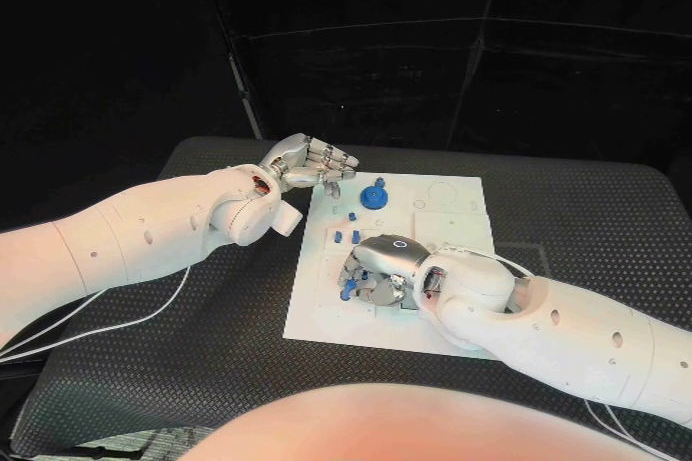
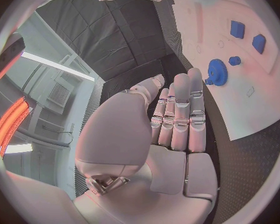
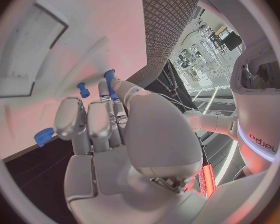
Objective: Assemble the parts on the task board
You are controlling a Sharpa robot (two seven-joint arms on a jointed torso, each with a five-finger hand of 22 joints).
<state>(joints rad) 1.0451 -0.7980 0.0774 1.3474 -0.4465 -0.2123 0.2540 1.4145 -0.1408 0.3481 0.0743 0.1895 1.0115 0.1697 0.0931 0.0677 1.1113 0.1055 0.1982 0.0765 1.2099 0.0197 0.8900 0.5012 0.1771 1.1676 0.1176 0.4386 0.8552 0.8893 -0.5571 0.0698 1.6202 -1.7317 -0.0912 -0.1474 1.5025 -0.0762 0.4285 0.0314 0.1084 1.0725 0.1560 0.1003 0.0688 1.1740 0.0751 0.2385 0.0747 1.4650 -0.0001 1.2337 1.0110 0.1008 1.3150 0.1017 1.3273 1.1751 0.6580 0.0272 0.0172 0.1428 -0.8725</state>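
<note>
The right robot hand (image 1: 378,271) lies low over the near half of the task board (image 1: 325,316), fingers curled downward. A small blue part (image 1: 346,292) shows at its fingertips, but the palm hides the contact, so I cannot tell whether it grips the piece or only touches it. The right wrist view shows a blue peg (image 3: 109,77) against the fingers (image 3: 103,92), a second peg (image 3: 83,90) just beside them and a third blue piece (image 3: 44,136) near the board's edge; the grasp is hidden there too.

Just beyond that hand, three small blue blocks (image 1: 346,229) sit on the board, well apart from the fingers. Farther on, a blue gear (image 1: 374,197) rests on the board just beside the left robot hand (image 1: 312,164), which hovers at the far left corner, released, its fingers straight and close together, holding nothing.

The board lies on a black table (image 1: 577,211) with a textured mat; behind it hang dark curtains.
</note>
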